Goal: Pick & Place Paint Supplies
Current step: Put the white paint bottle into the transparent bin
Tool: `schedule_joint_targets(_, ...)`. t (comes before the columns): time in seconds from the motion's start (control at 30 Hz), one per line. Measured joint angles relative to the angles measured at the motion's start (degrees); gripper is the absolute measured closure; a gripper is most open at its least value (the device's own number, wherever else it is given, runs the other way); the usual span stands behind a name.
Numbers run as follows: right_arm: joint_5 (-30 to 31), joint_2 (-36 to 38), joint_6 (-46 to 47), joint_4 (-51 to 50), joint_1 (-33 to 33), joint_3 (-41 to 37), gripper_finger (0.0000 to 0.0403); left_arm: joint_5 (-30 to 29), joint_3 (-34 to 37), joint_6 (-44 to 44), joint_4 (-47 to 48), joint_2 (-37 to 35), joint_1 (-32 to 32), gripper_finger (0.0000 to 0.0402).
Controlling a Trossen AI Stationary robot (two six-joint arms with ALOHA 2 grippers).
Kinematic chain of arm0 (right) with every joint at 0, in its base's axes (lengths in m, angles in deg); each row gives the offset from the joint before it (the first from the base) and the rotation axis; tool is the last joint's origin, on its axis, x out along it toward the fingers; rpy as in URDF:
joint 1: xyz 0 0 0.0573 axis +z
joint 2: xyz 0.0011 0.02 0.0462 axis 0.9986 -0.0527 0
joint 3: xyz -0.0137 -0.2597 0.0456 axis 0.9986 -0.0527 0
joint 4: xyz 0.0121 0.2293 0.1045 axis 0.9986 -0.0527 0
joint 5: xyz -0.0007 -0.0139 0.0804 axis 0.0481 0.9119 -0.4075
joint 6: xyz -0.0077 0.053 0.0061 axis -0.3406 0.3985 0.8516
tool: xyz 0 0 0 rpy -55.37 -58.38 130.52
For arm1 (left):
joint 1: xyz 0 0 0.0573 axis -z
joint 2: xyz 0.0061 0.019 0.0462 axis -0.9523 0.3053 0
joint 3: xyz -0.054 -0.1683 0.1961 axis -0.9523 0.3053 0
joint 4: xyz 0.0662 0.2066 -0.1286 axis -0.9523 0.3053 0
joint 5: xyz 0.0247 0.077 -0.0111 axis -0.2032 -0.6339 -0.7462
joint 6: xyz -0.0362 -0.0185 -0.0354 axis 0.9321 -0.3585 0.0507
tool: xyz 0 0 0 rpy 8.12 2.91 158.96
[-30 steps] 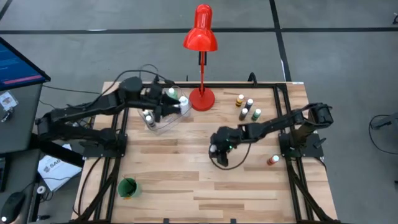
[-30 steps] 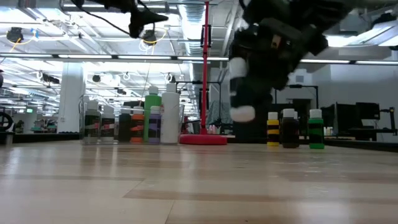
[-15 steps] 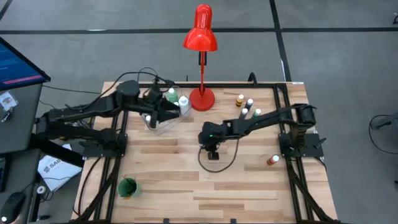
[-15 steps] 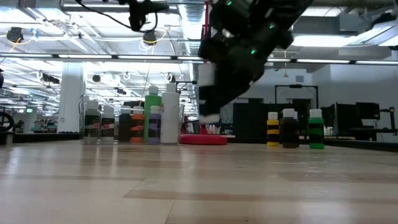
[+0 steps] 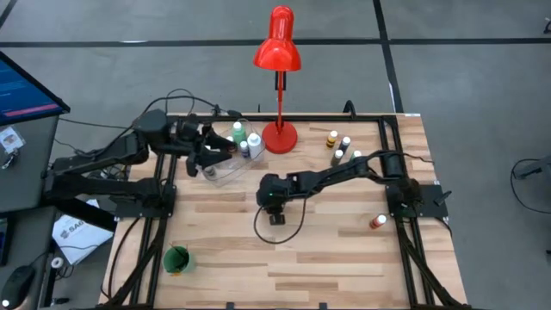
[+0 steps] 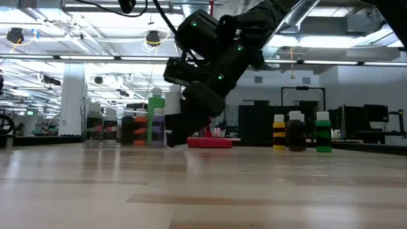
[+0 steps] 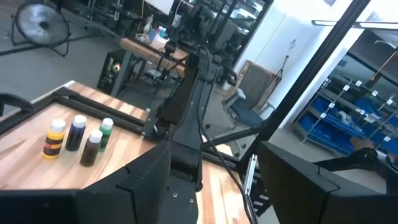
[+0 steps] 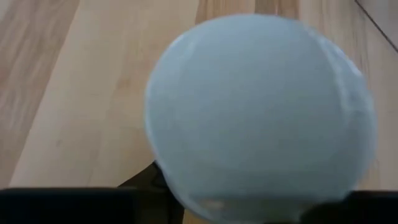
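Midway through, by the look of it. Several paint bottles (image 5: 244, 140) already standing in the clear container (image 5: 225, 169) at about ten o'clock on the worktop (image 5: 344, 258). Four bottles (image 5: 343, 149) waiting near one o'clock, one more (image 5: 376, 222) near three o'clock. Right hand (image 5: 276, 213) near centre, clamped on a white-capped bottle (image 8: 261, 112). Left hand (image 5: 225, 151) above the container, fingers apart, holding nothing.

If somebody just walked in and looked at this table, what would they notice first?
Probably the tall red desk lamp at the table's far edge. Next, the right arm reaches across the middle, its tool carrying a white-capped paint bottle toward the clear container of bottles. The left tool hovers open above that container.
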Motion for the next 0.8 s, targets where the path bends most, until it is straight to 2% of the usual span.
schedule_joint_targets(0.33, 0.00, -0.29, 0.02, -1.89, -0.07, 0.39, 0.0238, 0.00, 0.00, -0.38, -0.01, 0.05, -0.04, 0.0170)
schedule_joint_targets(0.63, -0.02, -0.26, 4.27, -2.13, -0.07, 0.39, 0.0141, 0.00, 0.00, -1.96, -0.09, 0.00, -0.04, 0.0170)
schedule_joint_targets(0.8, -0.02, 0.79, 6.11, -2.87, -0.07, 0.45, 0.0121, -0.06, 0.00, -1.95, -0.11, 0.00, -0.04, 0.0170)
